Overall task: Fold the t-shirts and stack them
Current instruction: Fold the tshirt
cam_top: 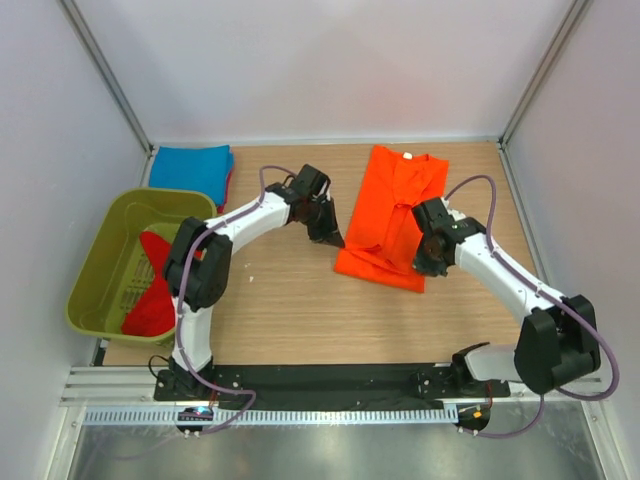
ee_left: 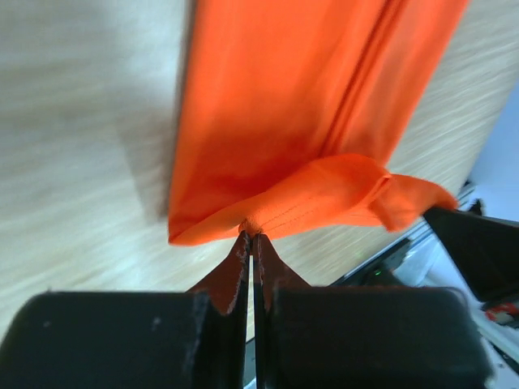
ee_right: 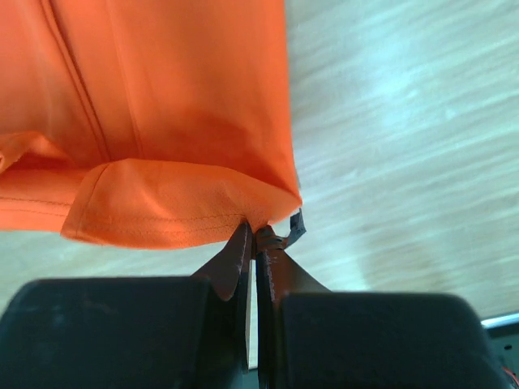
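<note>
The orange t-shirt lies on the table, folded lengthwise into a narrow strip with its neck at the far end. My left gripper is shut on the shirt's bottom hem at its left corner. My right gripper is shut on the hem at the right corner. Both corners are lifted a little off the wood. A folded blue t-shirt lies at the far left on a red one. A red t-shirt lies in the tub.
An olive-green plastic tub stands at the left edge of the table. White walls close the table on three sides. Bare wood lies in front of the orange shirt.
</note>
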